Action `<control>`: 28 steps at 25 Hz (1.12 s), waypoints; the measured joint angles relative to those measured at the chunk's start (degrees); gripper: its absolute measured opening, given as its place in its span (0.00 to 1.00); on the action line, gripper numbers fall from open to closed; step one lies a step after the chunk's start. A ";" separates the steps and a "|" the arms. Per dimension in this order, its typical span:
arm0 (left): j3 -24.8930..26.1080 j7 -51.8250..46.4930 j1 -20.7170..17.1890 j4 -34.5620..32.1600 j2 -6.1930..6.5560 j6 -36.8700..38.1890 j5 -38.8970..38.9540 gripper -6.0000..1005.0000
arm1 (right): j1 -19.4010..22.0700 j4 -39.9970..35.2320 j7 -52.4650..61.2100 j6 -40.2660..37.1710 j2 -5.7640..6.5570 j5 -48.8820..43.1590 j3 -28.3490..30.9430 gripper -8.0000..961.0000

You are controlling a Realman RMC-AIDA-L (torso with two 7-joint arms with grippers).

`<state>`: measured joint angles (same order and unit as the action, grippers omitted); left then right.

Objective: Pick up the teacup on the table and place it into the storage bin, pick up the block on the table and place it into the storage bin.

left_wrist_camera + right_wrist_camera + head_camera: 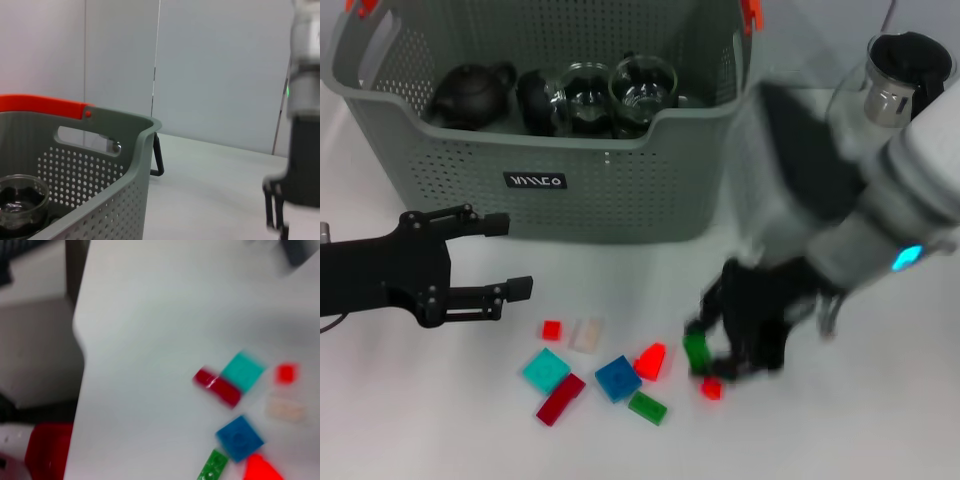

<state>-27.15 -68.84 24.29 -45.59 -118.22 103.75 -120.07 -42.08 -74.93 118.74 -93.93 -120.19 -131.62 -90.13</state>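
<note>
Desk (440, 430), plain white, carries scattered coloured blocks before the grey-green perforated storage bin (610, 180). Right gripper (720, 355) jaws grip a green block (698, 352); left gripper (510, 258) jaws gape.

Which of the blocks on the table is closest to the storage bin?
The small red square block, the one lying at the top left of the cluster, just ahead of the pale block and nearest the storage bin.

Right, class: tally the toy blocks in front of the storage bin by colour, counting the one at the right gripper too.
Bright red blocks: 3
Dark red block: 1
Green blocks: 2
Blue block: 1
Teal block: 1
White block: 1
Total: 9
</note>
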 joint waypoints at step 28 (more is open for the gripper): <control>-2.11 1.26 0.23 0.65 -0.31 -7.64 -4.64 0.83 | -18.69 16.94 -0.46 37.56 -0.18 -6.83 11.59 0.48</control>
<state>-29.27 -67.58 24.52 -44.94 -118.54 96.11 -124.70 -60.77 -57.99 118.28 -56.37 -120.37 -138.45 -78.54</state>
